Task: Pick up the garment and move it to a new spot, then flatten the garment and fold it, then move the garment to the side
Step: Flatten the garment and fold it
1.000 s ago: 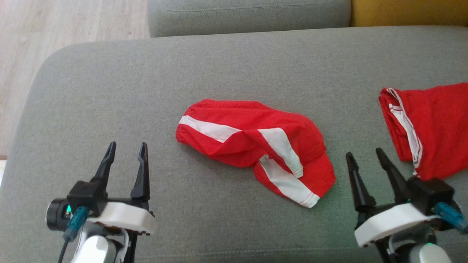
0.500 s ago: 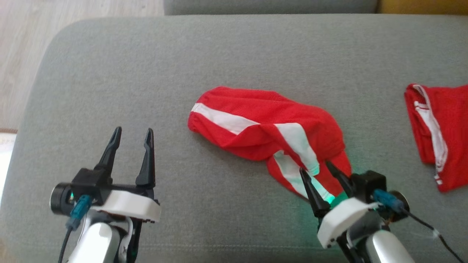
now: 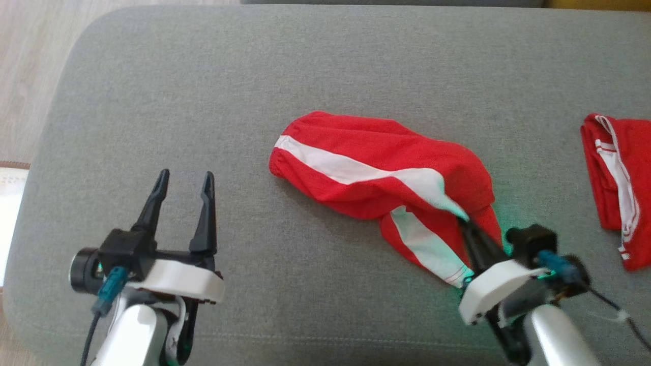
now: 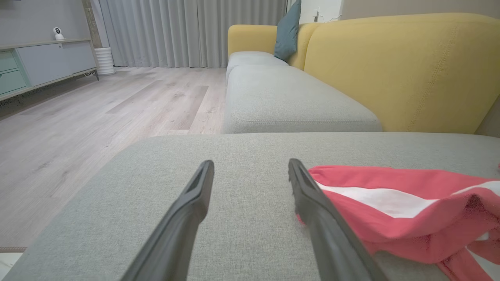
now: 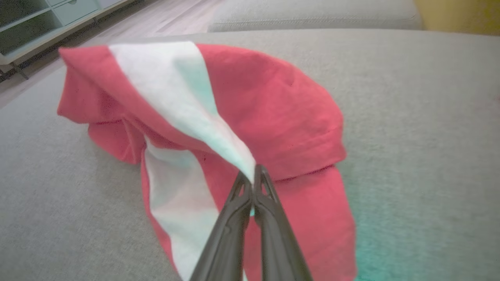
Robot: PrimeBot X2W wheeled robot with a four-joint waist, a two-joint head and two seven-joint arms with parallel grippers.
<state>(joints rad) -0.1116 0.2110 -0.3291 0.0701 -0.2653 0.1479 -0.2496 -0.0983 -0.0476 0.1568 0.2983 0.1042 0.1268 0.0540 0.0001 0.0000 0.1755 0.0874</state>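
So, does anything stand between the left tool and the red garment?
Nothing visible does: only bare grey cushion lies between the open left tool and the red garment. The right tool is shut on its white stripe.

Head camera is looking down on the cushion (image 3: 325, 61); wrist cameras are skimming low, all sharing the garment (image 3: 376, 152).

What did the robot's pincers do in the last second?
The right pincer moved left onto the garment and shut on its white stripe. The left pincer stayed open, apart from the cloth. The second garment lies as before.
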